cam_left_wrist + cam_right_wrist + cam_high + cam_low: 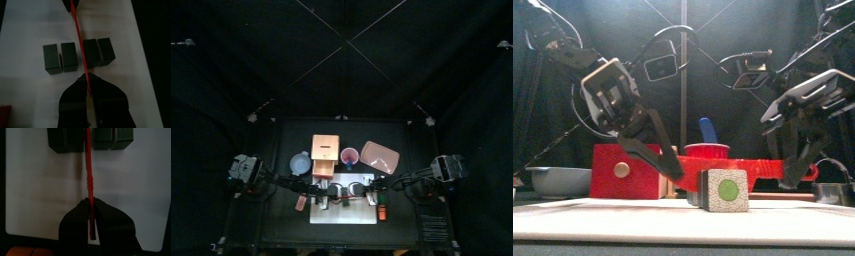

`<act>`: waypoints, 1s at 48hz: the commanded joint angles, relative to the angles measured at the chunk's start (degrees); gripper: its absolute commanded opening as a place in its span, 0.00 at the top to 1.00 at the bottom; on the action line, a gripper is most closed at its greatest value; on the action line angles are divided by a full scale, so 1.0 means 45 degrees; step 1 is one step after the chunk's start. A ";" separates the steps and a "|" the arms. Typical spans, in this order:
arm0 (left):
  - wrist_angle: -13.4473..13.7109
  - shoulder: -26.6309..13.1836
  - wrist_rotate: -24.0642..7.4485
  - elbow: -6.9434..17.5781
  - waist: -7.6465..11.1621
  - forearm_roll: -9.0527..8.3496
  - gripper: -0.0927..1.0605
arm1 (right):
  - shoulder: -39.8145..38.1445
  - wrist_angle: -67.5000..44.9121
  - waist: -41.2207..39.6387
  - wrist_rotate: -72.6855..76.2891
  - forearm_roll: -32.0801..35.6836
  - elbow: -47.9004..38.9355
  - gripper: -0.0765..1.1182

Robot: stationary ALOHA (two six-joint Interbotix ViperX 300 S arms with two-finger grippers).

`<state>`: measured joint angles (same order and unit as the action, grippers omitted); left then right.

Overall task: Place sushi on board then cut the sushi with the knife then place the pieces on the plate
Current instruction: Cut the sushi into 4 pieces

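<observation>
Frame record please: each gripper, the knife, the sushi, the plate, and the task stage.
left gripper: shut on red knife
right gripper: shut on the same knife, other end
red knife: across the sushi roll, between its two middle blocks
sushi roll: four blocks on the white cutting board
pink tray: behind the board, no pieces visible on it
stage: cutting; nothing plated yet

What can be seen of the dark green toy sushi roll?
The dark green toy sushi roll lies on the white cutting board as four blocks in a row. A thin red toy knife, held by the left gripper and right gripper, sits in the gap between the middle blocks. Its end face is pale, speckled, with a green centre.
</observation>
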<state>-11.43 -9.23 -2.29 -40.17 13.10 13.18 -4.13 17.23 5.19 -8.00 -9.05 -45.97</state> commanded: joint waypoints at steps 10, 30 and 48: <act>-0.0059 0.1191 -0.0059 0.0391 0.0098 -0.0313 0.62 | -0.1855 0.0352 0.0020 -0.0039 0.0195 0.0352 0.58; -0.0059 0.0859 -0.0020 0.0508 0.0566 -0.0371 0.62 | -0.1465 0.0391 0.0781 -0.0039 -0.0273 0.0273 0.58; -0.0039 0.0410 -0.0020 0.0508 0.0566 -0.0352 0.62 | -0.0840 0.0293 0.0723 -0.0039 -0.0293 0.0352 0.58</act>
<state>-11.34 -7.65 -2.20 -39.55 15.29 11.69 -7.47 19.07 8.70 -7.91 -10.37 -45.88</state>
